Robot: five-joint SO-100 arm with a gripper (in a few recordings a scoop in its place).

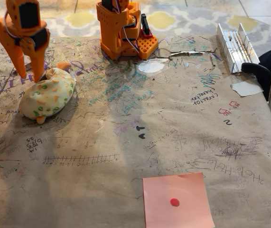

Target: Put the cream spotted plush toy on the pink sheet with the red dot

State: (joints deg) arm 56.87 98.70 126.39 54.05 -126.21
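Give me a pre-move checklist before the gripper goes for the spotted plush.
1. Gripper open: ok, its two orange fingers are spread apart with nothing between them.
2. Gripper placed over the cream spotted plush toy: ok, the fingertips hang at the toy's upper left end.
3. Toy free to lift: ok, it lies alone on the table, nothing on it.
4. Pink sheet with the red dot free: ok, flat at the near edge, nothing on it.
5. Path from toy to sheet: ok, only scribbled paper covering lies between.
6. Fingers touching the toy: cannot tell from this angle.
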